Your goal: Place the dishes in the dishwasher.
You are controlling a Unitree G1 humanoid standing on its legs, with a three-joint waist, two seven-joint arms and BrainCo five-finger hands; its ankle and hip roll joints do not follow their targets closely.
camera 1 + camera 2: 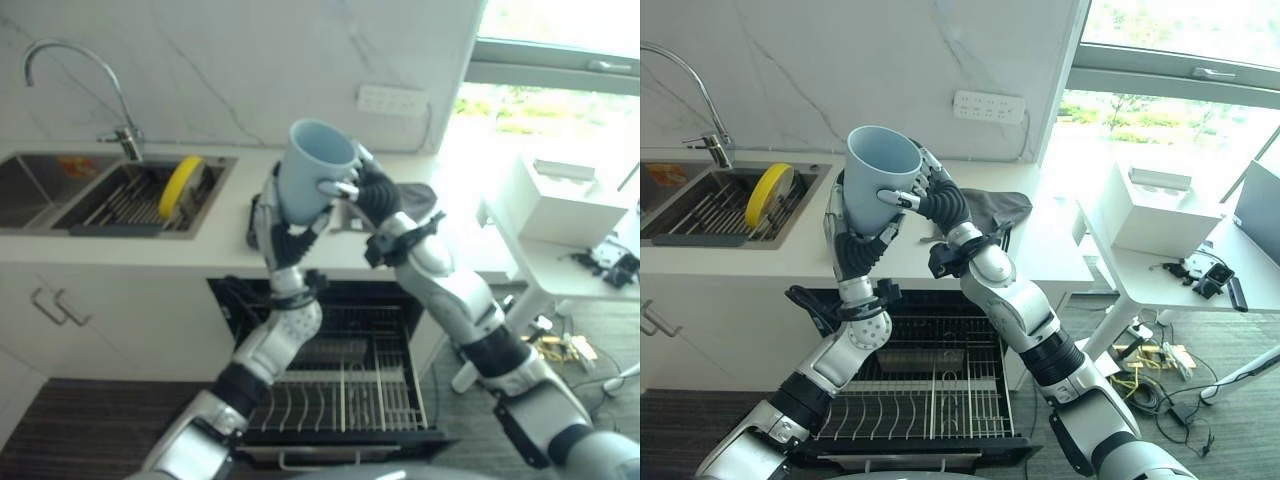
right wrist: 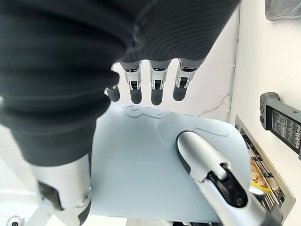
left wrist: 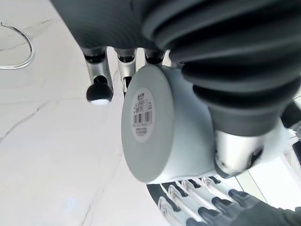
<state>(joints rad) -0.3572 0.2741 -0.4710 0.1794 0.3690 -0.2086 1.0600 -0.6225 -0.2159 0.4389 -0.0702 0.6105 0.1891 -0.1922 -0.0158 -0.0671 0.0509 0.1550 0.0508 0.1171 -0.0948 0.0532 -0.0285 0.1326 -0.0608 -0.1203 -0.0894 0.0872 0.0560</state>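
- Two hands are raised together around a pale blue cup [image 1: 878,178], which is held mouth-up above the counter [image 1: 150,248], over the open dishwasher [image 1: 340,375].
- From below and behind, the cup is gripped by the left hand [image 1: 855,245], its fingers curled up the wall; in the left wrist view the cup's flat base, with a barcode label, is seen against the palm.
- From the opposite side, the cup is touched by the open right hand [image 1: 938,203], its fingers [image 2: 157,89] held straight and its thumb pressed on the wall.
- Nothing can be made out inside the cup from the head views, where the inner wall is seen bare.
- One yellow plate [image 1: 181,186] is stood on edge in the rack of the sink [image 1: 60,190], near the tap [image 1: 75,75].
- The pulled-out lower rack [image 1: 345,395] of the dishwasher is seen as bare wire tines, its front partly covered by the left arm.
- A grey cloth [image 1: 995,208] is laid on the counter behind the right hand, partly hidden by it.
- A white box [image 1: 1160,210] is set on a white side table [image 1: 1160,280] well apart to the right.
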